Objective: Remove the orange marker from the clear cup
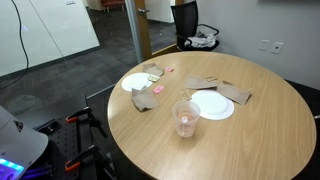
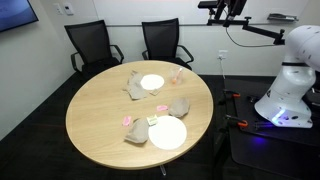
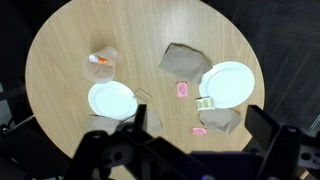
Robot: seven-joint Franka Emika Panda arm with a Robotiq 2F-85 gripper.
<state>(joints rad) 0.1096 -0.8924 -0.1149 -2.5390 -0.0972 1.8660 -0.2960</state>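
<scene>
Hovering high over the table (image 3: pixel 150 30), the gripper (image 3: pixel 206 125) is seen empty, jaws wide. The marker (image 3: pixel 97 61) is lodged inside the cup (image 3: pixel 108 55), well apart. The cup could be toppled by a misaligned descent

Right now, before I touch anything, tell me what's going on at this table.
Nothing is being handled yet. In the wrist view, the arm's gripper hangs high above the round table, open and empty. The orange marker sits inside the clear cup, which stands near the table's edge next to a white plate. A second plate, crumpled brown paper and a small pink scrap lie nearby. The marker has not been taken out.
</scene>
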